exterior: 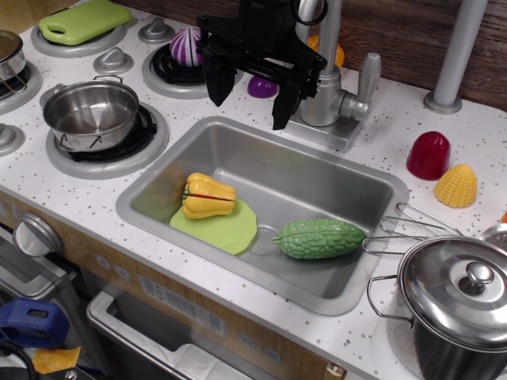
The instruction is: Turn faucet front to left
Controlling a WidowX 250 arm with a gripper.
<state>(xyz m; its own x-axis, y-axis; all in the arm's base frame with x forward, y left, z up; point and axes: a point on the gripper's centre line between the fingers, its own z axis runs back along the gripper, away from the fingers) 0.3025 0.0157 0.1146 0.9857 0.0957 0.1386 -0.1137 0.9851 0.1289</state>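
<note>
The faucet (326, 99) is a matte silver toy tap at the back edge of the sink (372, 186), with a thick round body, a flat base plate, a thin upright pipe and a lever handle (367, 79) sticking up on its right. My black gripper (249, 103) hangs just left of the faucet body, above the sink's back rim. Its two fingers point down and stand apart, with nothing between them. The gripper's housing hides part of the faucet's pipe.
The sink holds a yellow pepper (207, 195) on a green plate (226, 229) and a green bitter gourd (320, 238). A steel pot (89, 115) sits on the left burner, a lidded pot (463, 305) at front right. A grey pole (457, 55) stands behind right.
</note>
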